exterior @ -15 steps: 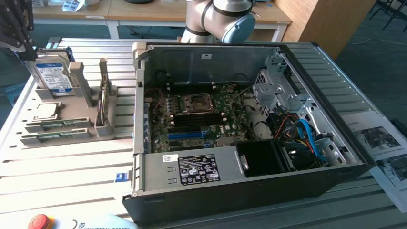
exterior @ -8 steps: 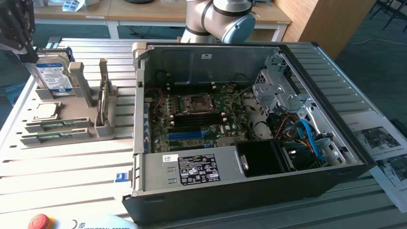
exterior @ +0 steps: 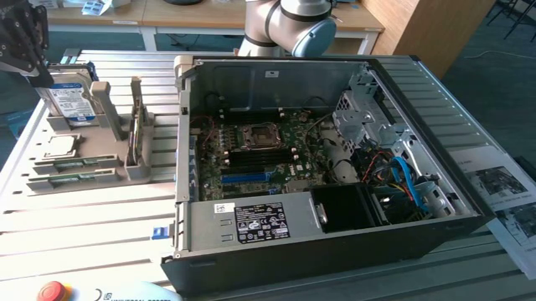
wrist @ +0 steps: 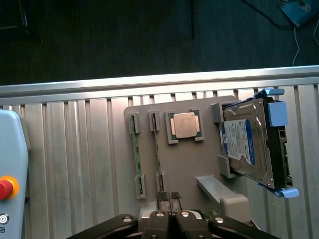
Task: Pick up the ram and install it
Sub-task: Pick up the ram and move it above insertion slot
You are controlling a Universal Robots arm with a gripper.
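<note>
Two ram sticks stand on edge in the slots of a grey holder (wrist: 184, 164). One ram (wrist: 136, 154) shows as a slim green strip, and a second ram (wrist: 158, 149) beside it shows as a thin dark edge. In the exterior view the ram sticks (exterior: 74, 165) lie near the holder's front. My gripper (wrist: 169, 195) hangs above the holder by the end of the second stick, its fingertips (wrist: 162, 195) pressed together with nothing between them. In the exterior view the gripper (exterior: 35, 70) is at the far left, above the hard drive.
The holder also carries a square silver processor (wrist: 185, 124) and a blue-labelled hard drive (wrist: 248, 143). An open computer case (exterior: 277, 251) with its motherboard (exterior: 260, 150) fills the middle of the slatted table. A red stop button (wrist: 4, 188) sits on a grey pendant.
</note>
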